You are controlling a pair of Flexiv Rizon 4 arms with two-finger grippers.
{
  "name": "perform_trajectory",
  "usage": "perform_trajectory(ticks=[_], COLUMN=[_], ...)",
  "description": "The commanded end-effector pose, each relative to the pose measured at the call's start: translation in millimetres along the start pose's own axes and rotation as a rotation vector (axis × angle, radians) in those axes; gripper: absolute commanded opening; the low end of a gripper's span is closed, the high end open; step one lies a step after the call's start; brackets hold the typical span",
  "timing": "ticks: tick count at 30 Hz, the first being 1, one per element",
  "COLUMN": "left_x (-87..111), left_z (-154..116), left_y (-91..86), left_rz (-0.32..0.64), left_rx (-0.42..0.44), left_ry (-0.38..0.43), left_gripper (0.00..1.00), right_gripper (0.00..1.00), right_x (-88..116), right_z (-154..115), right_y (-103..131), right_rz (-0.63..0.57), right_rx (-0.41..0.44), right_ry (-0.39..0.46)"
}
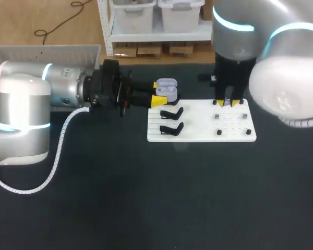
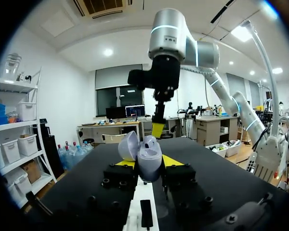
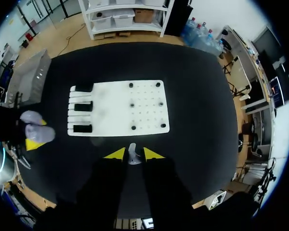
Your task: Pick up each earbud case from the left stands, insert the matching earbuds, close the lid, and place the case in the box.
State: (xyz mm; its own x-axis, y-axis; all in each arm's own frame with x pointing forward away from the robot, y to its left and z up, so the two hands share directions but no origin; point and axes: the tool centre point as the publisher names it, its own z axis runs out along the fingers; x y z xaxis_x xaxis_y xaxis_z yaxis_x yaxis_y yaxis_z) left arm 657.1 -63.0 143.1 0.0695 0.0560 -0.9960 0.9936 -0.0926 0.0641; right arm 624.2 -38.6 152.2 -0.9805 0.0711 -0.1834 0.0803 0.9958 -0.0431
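Note:
My left gripper (image 1: 159, 94) is shut on a lavender earbud case (image 1: 166, 89) and holds it just off the back left corner of the white board (image 1: 198, 130). In the left wrist view the case (image 2: 149, 161) sits upright between the yellow tips, with its lid (image 2: 128, 146) swung open. My right gripper (image 1: 228, 103) points down over the board's back right part. In the right wrist view it (image 3: 133, 154) is shut on a small pale earbud (image 3: 131, 153). My right arm's yellow tip (image 2: 157, 129) hangs ahead of the case.
Three empty black stands (image 1: 172, 113) (image 1: 171, 128) sit on the board's left side, and small black pegs (image 1: 219, 115) dot its right side. A grey box (image 1: 47, 52) lies at the back left, behind my left arm. Dark tabletop (image 1: 161, 198) spreads in front of the board.

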Motion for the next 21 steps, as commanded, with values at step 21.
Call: perform_trajectory(ticks=[21], left_x=[0.1], left_z=[0.1], left_y=[-1.0], left_rz=[0.002], left_rx=[-0.004], left_ry=[0.000], left_gripper=[0.00], right_gripper=[0.00], right_x=[-2.1], right_z=[-80.4], right_y=[76.9], right_rz=[-0.353], right_rx=[-0.035], right_ry=[0.031])
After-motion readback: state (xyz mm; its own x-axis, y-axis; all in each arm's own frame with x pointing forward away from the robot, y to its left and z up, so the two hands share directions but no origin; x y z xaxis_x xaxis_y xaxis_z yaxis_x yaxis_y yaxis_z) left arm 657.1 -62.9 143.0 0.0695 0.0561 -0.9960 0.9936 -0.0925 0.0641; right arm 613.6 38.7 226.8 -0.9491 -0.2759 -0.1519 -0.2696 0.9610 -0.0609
